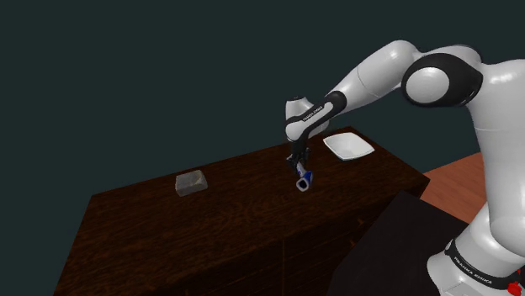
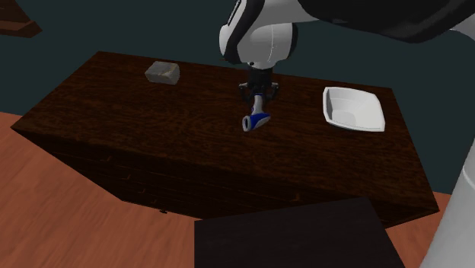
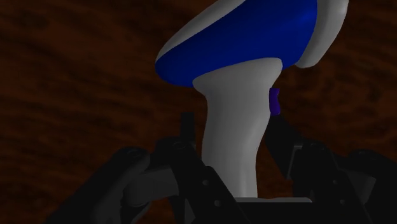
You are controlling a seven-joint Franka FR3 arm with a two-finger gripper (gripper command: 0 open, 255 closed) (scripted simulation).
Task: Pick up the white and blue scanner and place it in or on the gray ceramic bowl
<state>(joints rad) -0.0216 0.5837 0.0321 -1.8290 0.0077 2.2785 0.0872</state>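
The white and blue scanner [image 1: 304, 179] [image 2: 255, 119] hangs from my gripper [image 1: 299, 167] [image 2: 259, 97], lifted a little above the dark wooden tabletop [image 1: 235, 210]. In the wrist view my black fingers [image 3: 184, 137] clasp its white handle [image 3: 232, 146], and the blue head points away from the hand. The small grey block [image 1: 192, 182] [image 2: 162, 71] rests on the table well toward the shoulder view's left, apart from the gripper.
A white square dish [image 1: 348, 145] [image 2: 352, 108] lies on the table near its end at the shoulder view's right. My dark stand [image 1: 412, 248] [image 2: 293, 236] sits close against the table's front edge. Reddish wooden floor [image 2: 46, 205] surrounds the furniture.
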